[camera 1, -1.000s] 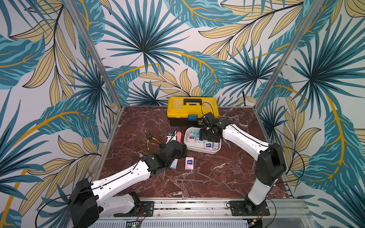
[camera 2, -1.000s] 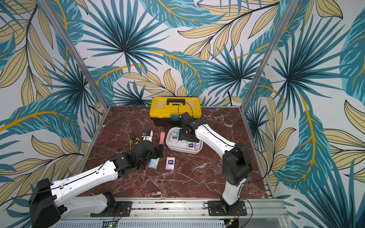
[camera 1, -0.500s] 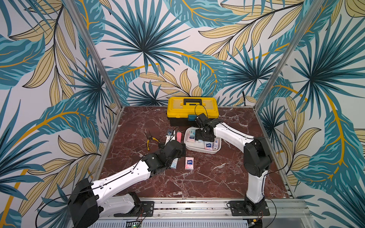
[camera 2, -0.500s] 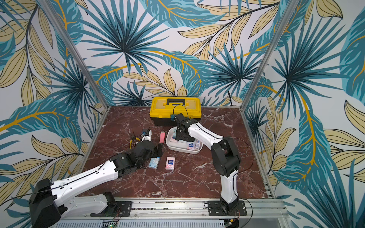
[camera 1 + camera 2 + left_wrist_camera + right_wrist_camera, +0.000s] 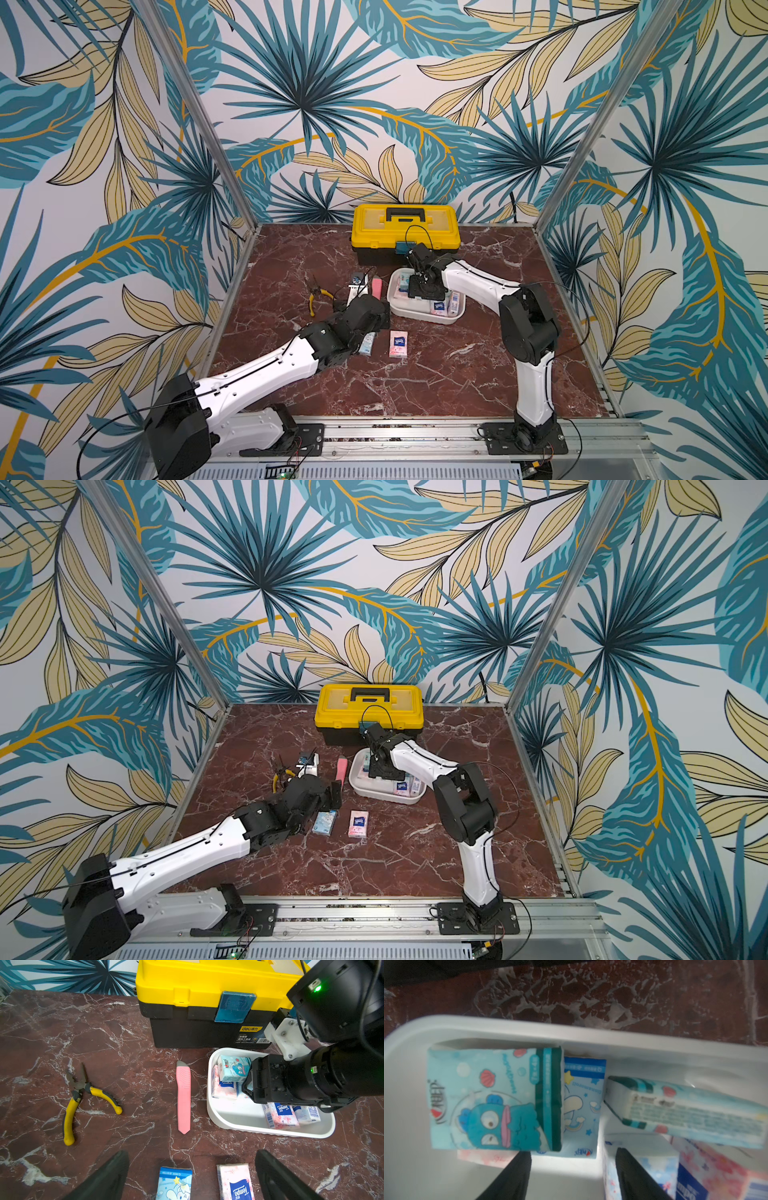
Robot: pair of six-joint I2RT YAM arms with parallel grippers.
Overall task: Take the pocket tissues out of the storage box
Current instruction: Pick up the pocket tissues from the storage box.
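The white storage box (image 5: 419, 318) (image 5: 209, 1105) holds several pocket tissues: a teal cartoon pack (image 5: 492, 1099), a light blue pack (image 5: 583, 1101) half under it, a teal pack on its edge (image 5: 685, 1111) and pink packs (image 5: 280, 1115). My right gripper (image 5: 571, 1153) (image 5: 422, 291) reaches down into the box, open, with bare box floor between its fingers; one finger (image 5: 633, 1172) lies against a blue-and-white pack (image 5: 654, 1159). On the table lie a light blue pack (image 5: 175, 1184) (image 5: 367, 344) and a pink pack (image 5: 235, 1182) (image 5: 398, 344). My left gripper (image 5: 192, 1159) (image 5: 332, 796) hovers over them, wide open.
A yellow-and-black toolbox (image 5: 405, 228) stands right behind the box. A pink utility knife (image 5: 184, 1097) lies just left of the box, and yellow-handled pliers (image 5: 83, 1095) lie further left. The small white-and-blue item (image 5: 307, 762) at the left gripper is its own camera mount.
My right arm has folded in, its elbow swinging toward the table's middle, and the gripper has shifted a little left inside the box with its jaws narrowing. The left arm has stayed put.
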